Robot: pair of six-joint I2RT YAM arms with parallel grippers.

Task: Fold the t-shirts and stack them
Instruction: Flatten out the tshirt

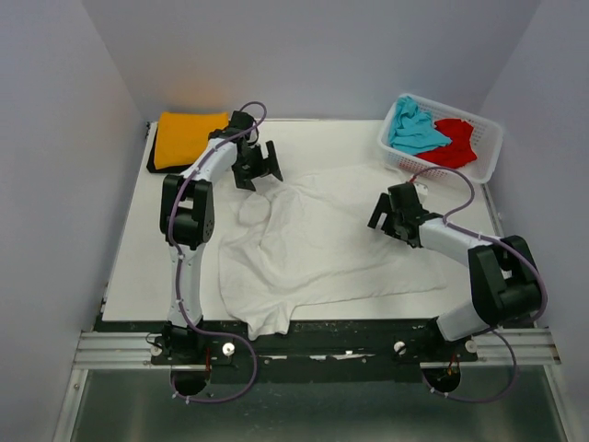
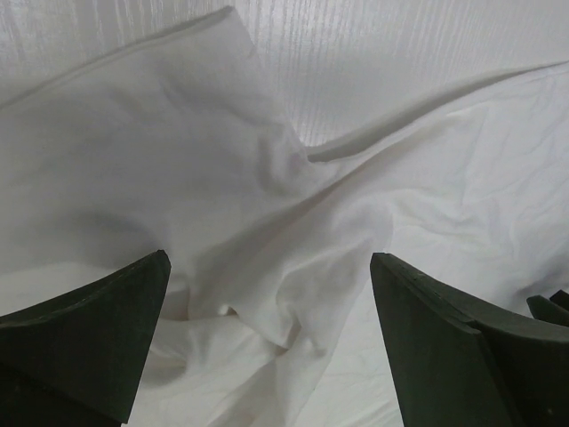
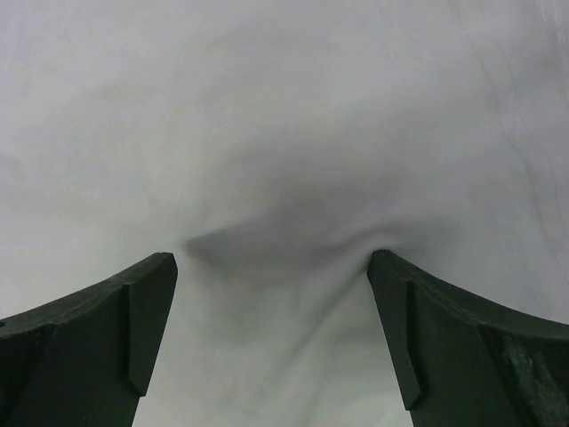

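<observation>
A white t-shirt (image 1: pixel 313 249) lies spread and rumpled across the middle of the table. My left gripper (image 1: pixel 260 170) is open just above its far-left part; wrinkled white cloth (image 2: pixel 267 267) lies between the spread fingers (image 2: pixel 89 329). My right gripper (image 1: pixel 391 214) is open over the shirt's right side, with white cloth (image 3: pixel 267 222) bulging between its fingers (image 3: pixel 436 338). A folded orange-yellow t-shirt (image 1: pixel 187 136) lies on a black one (image 1: pixel 153 158) at the far left corner. A turquoise t-shirt (image 1: pixel 414 129) and a red t-shirt (image 1: pixel 456 143) sit bunched in the basket.
The white lattice basket (image 1: pixel 488 157) stands at the far right corner, just behind my right arm. A corner of the shirt sticks out over the table's near edge (image 1: pixel 368 322). Grey walls enclose the table on three sides.
</observation>
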